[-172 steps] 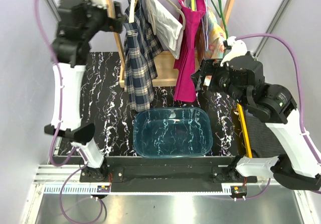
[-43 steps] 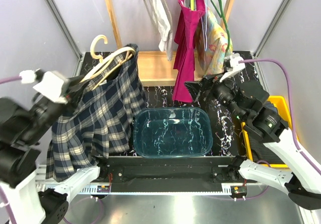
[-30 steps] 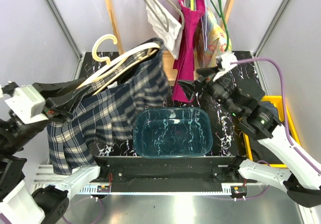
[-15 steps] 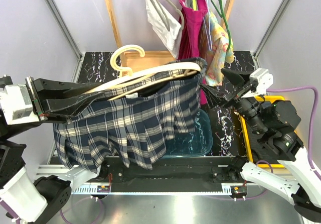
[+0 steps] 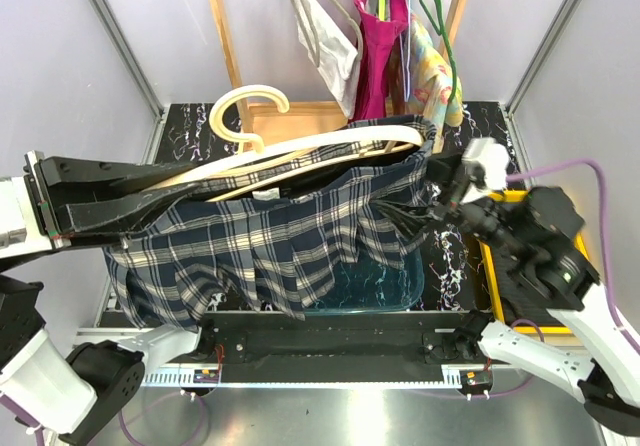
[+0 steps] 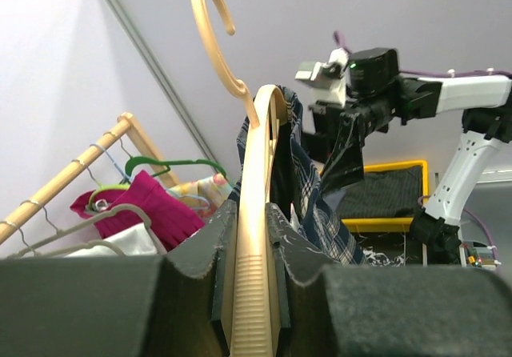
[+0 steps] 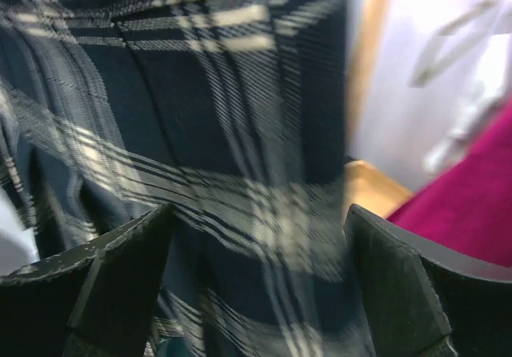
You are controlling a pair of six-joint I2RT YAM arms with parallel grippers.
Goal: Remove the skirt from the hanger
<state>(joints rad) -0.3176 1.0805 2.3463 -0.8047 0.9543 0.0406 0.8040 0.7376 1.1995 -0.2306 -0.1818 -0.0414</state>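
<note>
A navy plaid skirt (image 5: 290,236) hangs from a cream hanger (image 5: 300,151) that lies nearly level above the table. My left gripper (image 5: 190,194) reaches in from the left and is shut on the hanger's arm; in the left wrist view the hanger (image 6: 254,213) is squeezed between both fingers (image 6: 200,261). My right gripper (image 5: 420,206) is at the skirt's right edge. Seen from the right wrist, the skirt's cloth (image 7: 240,133) fills the space between the wide-apart fingers (image 7: 120,285) of the right gripper (image 7: 256,245), which stands open around it.
A teal bin (image 5: 390,266) sits under the skirt. At the back, a wooden rack (image 5: 222,36) holds a white garment (image 5: 335,41), a magenta one (image 5: 375,36) and a floral one (image 5: 435,66). A yellow tray (image 5: 488,266) lies at the right.
The left arm has carried the hanger and skirt off the rack, toward the front and level over the bin. The right gripper has moved in onto the skirt's right edge.
</note>
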